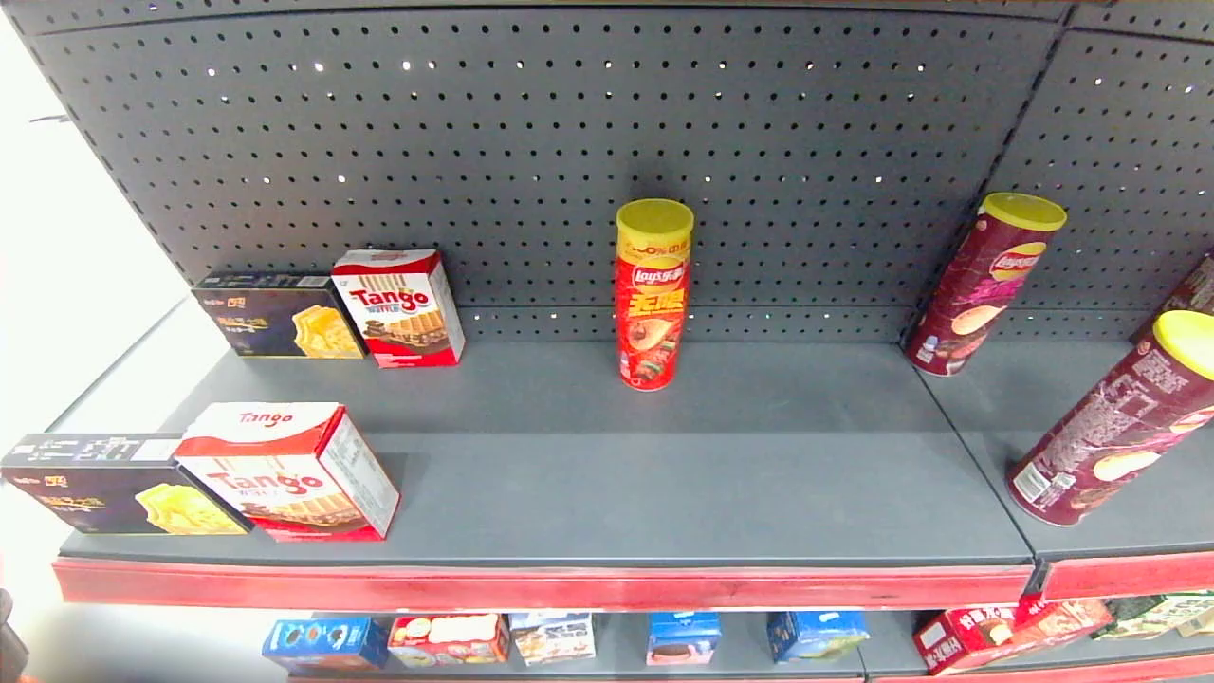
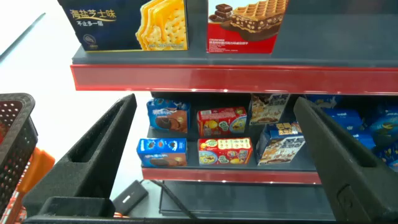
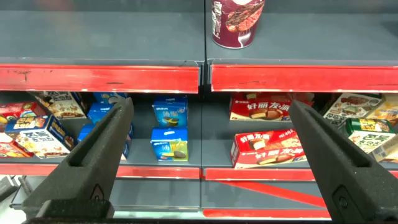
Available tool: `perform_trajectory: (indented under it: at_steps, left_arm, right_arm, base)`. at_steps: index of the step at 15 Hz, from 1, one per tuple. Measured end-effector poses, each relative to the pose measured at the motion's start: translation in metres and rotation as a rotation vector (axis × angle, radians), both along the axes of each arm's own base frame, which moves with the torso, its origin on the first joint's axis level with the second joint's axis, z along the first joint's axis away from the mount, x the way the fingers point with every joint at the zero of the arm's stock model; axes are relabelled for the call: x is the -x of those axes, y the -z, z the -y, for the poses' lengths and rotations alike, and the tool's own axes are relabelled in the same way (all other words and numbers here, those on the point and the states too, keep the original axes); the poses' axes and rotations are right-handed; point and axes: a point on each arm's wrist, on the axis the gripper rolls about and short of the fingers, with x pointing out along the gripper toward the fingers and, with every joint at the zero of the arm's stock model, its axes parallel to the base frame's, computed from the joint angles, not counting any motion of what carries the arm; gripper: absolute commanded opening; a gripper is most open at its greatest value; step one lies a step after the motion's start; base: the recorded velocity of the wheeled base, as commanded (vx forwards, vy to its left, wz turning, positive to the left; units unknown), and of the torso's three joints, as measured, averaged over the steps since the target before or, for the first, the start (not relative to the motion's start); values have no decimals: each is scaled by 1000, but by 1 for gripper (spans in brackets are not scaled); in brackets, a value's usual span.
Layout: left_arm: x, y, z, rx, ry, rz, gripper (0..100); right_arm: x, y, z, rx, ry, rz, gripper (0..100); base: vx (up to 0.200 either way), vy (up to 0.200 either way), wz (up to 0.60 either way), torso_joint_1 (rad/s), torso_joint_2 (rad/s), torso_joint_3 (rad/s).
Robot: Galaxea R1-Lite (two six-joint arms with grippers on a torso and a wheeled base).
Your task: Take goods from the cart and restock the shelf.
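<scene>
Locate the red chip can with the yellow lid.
Head view: the red chip can stands upright mid-shelf by the pegboard, right of the rear wafer box.

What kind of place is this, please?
Most likely a shop aisle: a dark grey shelf with red front strip, a perforated back panel, and a red crisp can with yellow lid.

— What sits on the shelf (image 1: 588, 474) ahead of the left gripper (image 2: 214, 102)?
— A black cracker box (image 2: 130, 25) and a red wafer box (image 2: 245, 25), side by side at its front edge.
— And ahead of the right gripper (image 3: 211, 104)?
— A maroon chip can (image 3: 236, 22), standing near the edge.
</scene>
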Motion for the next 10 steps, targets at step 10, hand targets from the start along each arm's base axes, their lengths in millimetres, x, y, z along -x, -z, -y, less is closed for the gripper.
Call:
perform_trajectory:
  at_steps: [10]
  left_arm:
    - [0,0,0,0,2,-1,100]
  right_arm:
    - [0,0,0,2,0,0,100]
  base:
    - [0,0,0,0,0,0]
